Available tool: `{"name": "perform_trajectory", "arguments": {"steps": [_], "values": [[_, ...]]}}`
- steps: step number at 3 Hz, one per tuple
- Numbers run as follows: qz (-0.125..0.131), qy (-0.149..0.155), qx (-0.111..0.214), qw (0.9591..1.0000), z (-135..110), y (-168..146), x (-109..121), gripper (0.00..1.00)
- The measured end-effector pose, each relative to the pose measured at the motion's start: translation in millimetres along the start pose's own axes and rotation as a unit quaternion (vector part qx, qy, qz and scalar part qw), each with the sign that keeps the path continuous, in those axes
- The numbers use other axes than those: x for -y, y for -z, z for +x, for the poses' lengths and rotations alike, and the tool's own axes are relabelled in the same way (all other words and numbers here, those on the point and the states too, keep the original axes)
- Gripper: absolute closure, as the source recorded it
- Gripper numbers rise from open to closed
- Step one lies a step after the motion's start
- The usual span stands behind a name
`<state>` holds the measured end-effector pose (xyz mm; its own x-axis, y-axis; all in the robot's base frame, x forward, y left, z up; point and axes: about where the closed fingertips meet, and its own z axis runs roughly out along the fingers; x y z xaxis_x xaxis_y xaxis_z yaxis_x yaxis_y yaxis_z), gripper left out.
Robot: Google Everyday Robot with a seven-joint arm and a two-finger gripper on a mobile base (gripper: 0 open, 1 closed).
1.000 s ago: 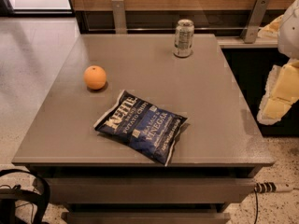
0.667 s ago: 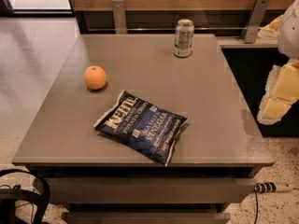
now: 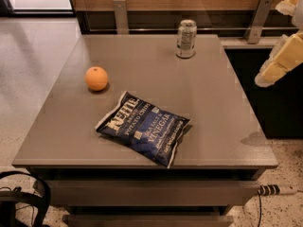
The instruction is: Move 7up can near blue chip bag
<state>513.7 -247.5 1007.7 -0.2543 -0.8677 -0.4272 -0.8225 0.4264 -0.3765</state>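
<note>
The 7up can (image 3: 186, 39) stands upright near the far edge of the grey table (image 3: 227, 108), right of centre. The blue chip bag (image 3: 143, 128) lies flat near the table's front, about in the middle, well apart from the can. My gripper (image 3: 278, 61) shows as cream and yellow parts at the right edge of the camera view. It hangs beyond the table's right side, to the right of the can and a little nearer than it, touching nothing.
An orange (image 3: 96, 78) sits on the left part of the table, left of the bag. A wooden wall with a metal rail (image 3: 120, 15) runs behind the table. A black strap (image 3: 28, 193) lies on the floor at the front left.
</note>
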Motion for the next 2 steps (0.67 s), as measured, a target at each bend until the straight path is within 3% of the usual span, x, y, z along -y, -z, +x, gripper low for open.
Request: {"name": "perform_trajectory", "arguments": {"steps": [1, 2], "values": [[0.043, -0.074, 0.113, 0.9898, -11, -29, 66, 0.00], [0.055, -0.105, 0.170, 0.9782, -25, -49, 100, 0.00]]}}
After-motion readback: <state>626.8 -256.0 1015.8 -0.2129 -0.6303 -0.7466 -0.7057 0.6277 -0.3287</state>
